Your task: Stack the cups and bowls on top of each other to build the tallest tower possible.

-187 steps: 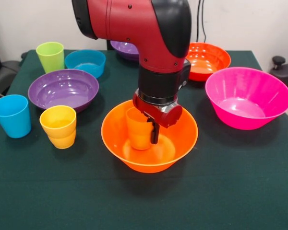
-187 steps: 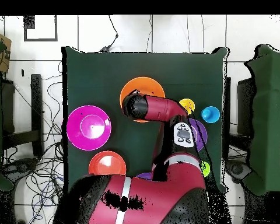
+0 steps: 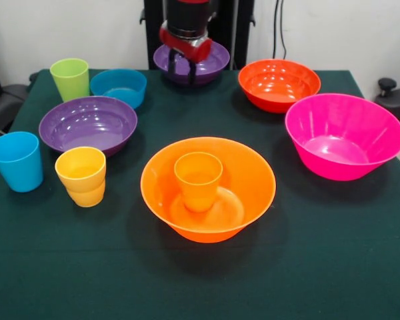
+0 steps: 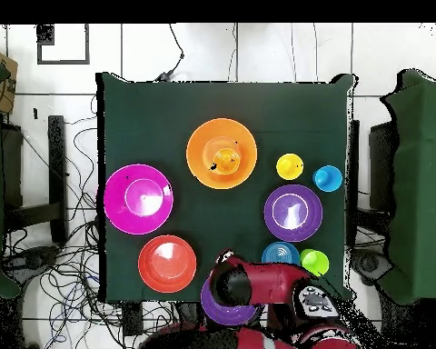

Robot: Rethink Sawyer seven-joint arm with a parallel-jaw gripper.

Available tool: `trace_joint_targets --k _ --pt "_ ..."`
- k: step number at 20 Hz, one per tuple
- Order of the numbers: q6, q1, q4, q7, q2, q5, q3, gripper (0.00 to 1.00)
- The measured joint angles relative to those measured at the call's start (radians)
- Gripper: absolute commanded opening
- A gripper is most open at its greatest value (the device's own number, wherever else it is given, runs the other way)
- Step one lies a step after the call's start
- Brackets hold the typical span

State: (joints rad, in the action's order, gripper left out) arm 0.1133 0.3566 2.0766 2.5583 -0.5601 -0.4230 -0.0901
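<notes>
The wide orange bowl (image 3: 247, 180) (image 4: 203, 150) stands mid-table with the small orange cup (image 3: 199, 180) (image 4: 225, 162) upright inside it. My gripper (image 3: 182, 70) (image 4: 229, 286) is at the table's robot-side edge, open at the near rim of a purple bowl (image 3: 213, 63) (image 4: 217, 314). The second purple bowl (image 3: 88, 123) (image 4: 292, 213) sits apart. The yellow cup (image 3: 81, 176) (image 4: 290, 166), blue cup (image 3: 17, 161) (image 4: 327, 178) and lime green cup (image 3: 71, 79) (image 4: 314, 263) stand upright.
A small blue bowl (image 3: 119, 87) (image 4: 281, 254) sits beside the green cup. A red-orange bowl (image 3: 279, 85) (image 4: 167, 264) and a wide pink bowl (image 3: 343, 137) (image 4: 138, 199) stand on the other side of the dark green cloth (image 3: 320, 267).
</notes>
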Motion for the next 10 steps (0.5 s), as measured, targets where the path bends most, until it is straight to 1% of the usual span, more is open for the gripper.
trace_joint_targets --k 1,2,5,7,10 --pt "-0.001 -0.02 0.021 0.029 0.003 0.053 -0.017 1.0" --pt "-0.002 -0.039 0.039 0.056 0.006 0.091 -0.033 1.0" --pt "-0.02 -0.091 0.093 0.129 0.013 0.169 -0.071 1.0" --pt "-0.052 -0.126 0.145 0.184 0.015 0.2 -0.098 1.0" --pt "-0.075 -0.144 0.189 0.214 0.014 0.204 -0.118 1.0"
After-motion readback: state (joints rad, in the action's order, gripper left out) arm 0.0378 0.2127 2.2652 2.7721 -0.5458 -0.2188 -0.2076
